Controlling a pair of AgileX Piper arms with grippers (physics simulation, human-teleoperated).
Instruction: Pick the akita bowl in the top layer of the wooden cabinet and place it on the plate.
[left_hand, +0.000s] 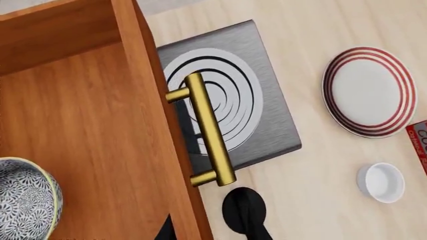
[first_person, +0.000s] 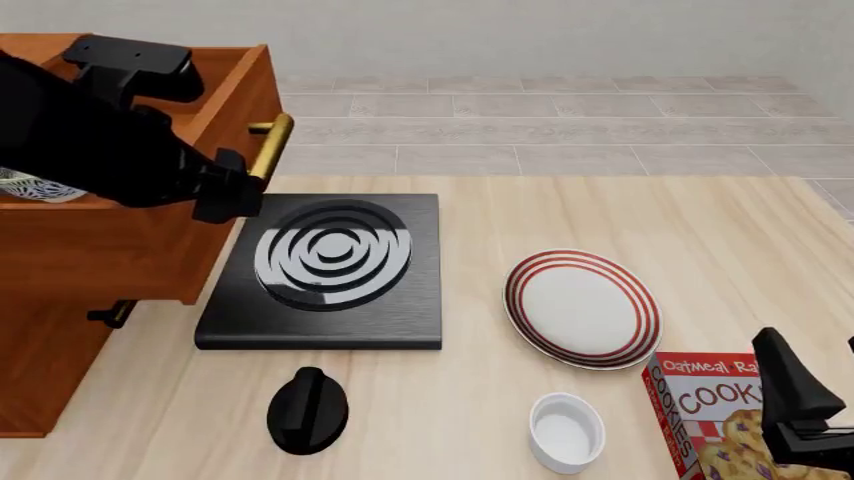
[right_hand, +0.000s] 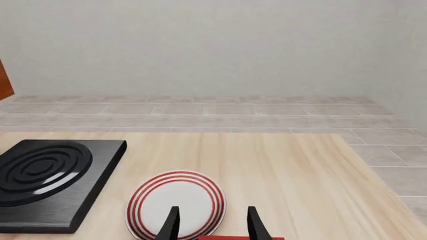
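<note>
The left arm (first_person: 107, 150) reaches over the pulled-out top layer (first_person: 200, 110) of the wooden cabinet (first_person: 80, 290) at the counter's left; its end effector is hidden, so its opening cannot be told. The akita bowl (left_hand: 27, 200), pale outside with a dark speckled inside, sits in that drawer. The right end effector (right_hand: 212, 222) hovers with fingers apart, empty, to the right of the red-ringed plate (first_person: 582, 308).

Both arms are matte black all over, with no markings or cables showing. The left arm (first_person: 107, 140) at the upper left of the front view is bulky, built of rounded, blocky segments (its gripper is hidden). The right gripper (right_hand: 211, 222) has two slim, tapering black fingers.
</note>
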